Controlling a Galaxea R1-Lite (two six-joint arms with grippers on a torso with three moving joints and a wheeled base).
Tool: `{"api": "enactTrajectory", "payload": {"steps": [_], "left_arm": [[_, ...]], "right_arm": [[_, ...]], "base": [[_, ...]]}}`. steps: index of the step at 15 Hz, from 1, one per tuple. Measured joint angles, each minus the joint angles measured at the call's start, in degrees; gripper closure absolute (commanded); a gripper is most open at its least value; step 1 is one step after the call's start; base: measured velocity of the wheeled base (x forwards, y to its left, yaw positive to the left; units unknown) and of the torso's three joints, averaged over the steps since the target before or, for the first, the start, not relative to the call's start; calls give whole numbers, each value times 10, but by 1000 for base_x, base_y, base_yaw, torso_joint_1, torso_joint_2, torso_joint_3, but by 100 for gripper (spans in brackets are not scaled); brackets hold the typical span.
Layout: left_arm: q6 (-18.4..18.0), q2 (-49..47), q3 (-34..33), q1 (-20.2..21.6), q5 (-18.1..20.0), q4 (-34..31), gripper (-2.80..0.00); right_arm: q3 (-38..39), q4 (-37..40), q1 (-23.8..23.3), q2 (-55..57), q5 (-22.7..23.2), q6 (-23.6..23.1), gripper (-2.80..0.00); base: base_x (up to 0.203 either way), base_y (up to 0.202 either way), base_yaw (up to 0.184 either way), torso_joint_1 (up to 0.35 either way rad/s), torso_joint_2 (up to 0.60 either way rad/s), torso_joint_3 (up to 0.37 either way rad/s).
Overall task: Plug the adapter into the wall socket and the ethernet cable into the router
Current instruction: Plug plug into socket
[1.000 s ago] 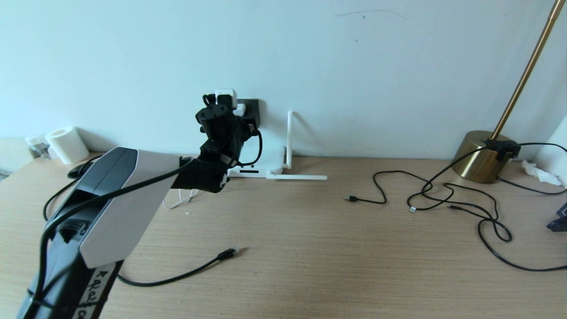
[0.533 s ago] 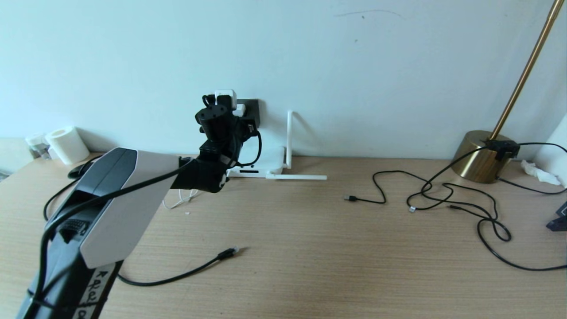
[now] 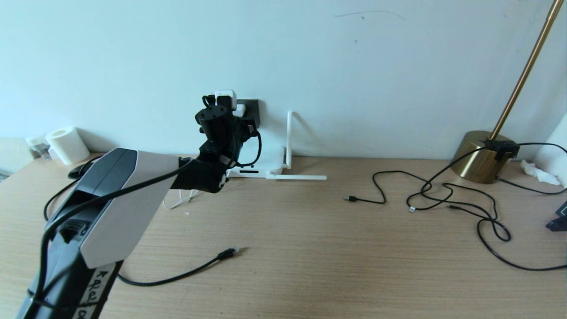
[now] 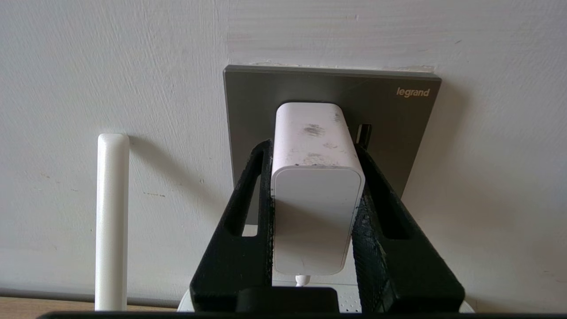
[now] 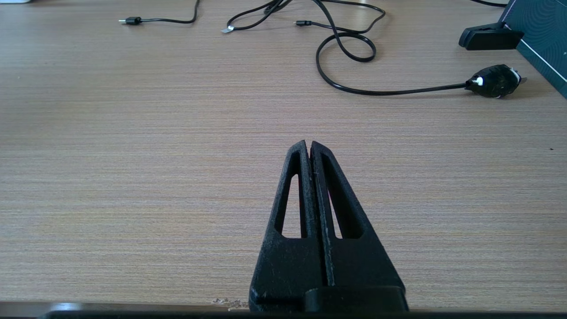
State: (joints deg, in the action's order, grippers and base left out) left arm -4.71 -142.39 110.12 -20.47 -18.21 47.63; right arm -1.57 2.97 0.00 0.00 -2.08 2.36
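Observation:
My left gripper (image 3: 230, 107) is raised at the wall, shut on the white adapter (image 4: 316, 186), one finger on each of its sides. The adapter's far end meets the dark grey wall socket (image 4: 390, 115); its pins are hidden. In the head view the adapter (image 3: 226, 96) shows just above the wrist, with the socket (image 3: 254, 108) behind it. The white router (image 3: 271, 165) lies below on the table against the wall, one antenna (image 3: 289, 137) upright. The black ethernet cable's plug (image 3: 227, 253) lies loose on the table near the front. My right gripper (image 5: 308, 144) hovers shut and empty over bare wood.
Thin black USB cables (image 3: 443, 199) sprawl across the right of the wooden table (image 3: 310, 266). A brass lamp base (image 3: 480, 157) stands at the back right, and a paper roll (image 3: 67, 144) at the back left. A dark box (image 3: 559, 219) sits at the right edge.

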Motion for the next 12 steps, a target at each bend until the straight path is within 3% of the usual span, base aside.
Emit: {"api": "enactTrajectory", "payload": {"steps": [12], "left_arm": [[-1, 6, -8, -1, -4, 5, 0]], "right_arm": [[0, 0, 0, 0, 0, 0, 0]], "base": [[0, 0, 0, 0, 0, 0]]}}
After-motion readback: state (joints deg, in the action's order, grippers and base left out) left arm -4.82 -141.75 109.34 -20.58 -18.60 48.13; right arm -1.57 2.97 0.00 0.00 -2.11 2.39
